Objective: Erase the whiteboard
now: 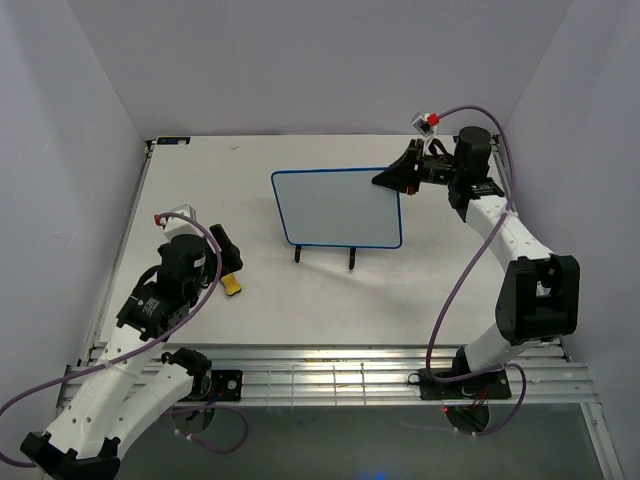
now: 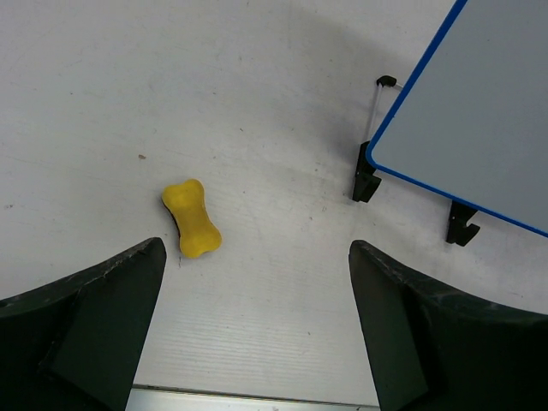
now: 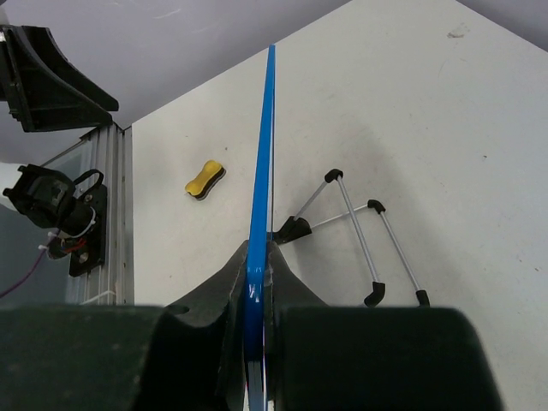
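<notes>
Whiteboard [image 1: 338,208], small and rectangular in a blue rounded-corner frame, stands on two thin black feet [image 1: 298,257] near the middle of the white table [image 1: 200,190], its face plain white. The right gripper [image 1: 398,180] is clamped on its 2 o'clock corner. At the board's 8 o'clock lies a yellow bone-shaped eraser [image 1: 232,285], just beside the left gripper [image 2: 257,257], whose fingers are wide apart. Pale lilac walls [image 1: 330,60] enclose the table, and a ribbed metal rail [image 1: 350,375] runs along 6 o'clock.

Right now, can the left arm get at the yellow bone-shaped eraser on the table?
Probably yes. The yellow eraser lies on bare table ahead of the open jaws of the left arm, nothing between; the blue-framed whiteboard stands off to one side.
</notes>
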Robot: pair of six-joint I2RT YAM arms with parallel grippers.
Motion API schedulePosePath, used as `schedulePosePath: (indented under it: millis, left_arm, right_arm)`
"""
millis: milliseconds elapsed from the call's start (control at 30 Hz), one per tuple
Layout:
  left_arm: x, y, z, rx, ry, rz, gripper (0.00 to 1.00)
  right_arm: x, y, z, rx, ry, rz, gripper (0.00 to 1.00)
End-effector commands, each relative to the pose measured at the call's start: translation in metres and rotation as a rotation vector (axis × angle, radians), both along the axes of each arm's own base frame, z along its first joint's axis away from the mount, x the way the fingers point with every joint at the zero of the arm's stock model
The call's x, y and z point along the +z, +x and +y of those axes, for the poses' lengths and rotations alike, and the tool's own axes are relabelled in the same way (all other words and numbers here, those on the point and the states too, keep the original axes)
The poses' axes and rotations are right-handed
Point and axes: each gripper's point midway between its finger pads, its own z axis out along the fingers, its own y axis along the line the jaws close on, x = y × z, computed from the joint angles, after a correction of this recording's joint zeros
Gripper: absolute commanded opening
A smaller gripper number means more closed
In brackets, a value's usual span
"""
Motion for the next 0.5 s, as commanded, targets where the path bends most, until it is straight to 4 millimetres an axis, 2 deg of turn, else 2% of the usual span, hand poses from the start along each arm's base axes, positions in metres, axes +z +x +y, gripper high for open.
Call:
schedulePosePath:
  millis: [0, 467]
  left_arm:
    - [-0.002, 0.002, -0.001, -0.008, 0.004, -0.005, 0.98]
    - [0.000, 0.002, -0.003, -0.020, -0.001, -0.013, 0.98]
  right_arm:
    - [0.044, 0.000, 0.005, 0.056, 0.033, -0.173, 0.08]
    - [0.007, 0.023, 0.014, 0.122, 0.032, -0.122, 0.08]
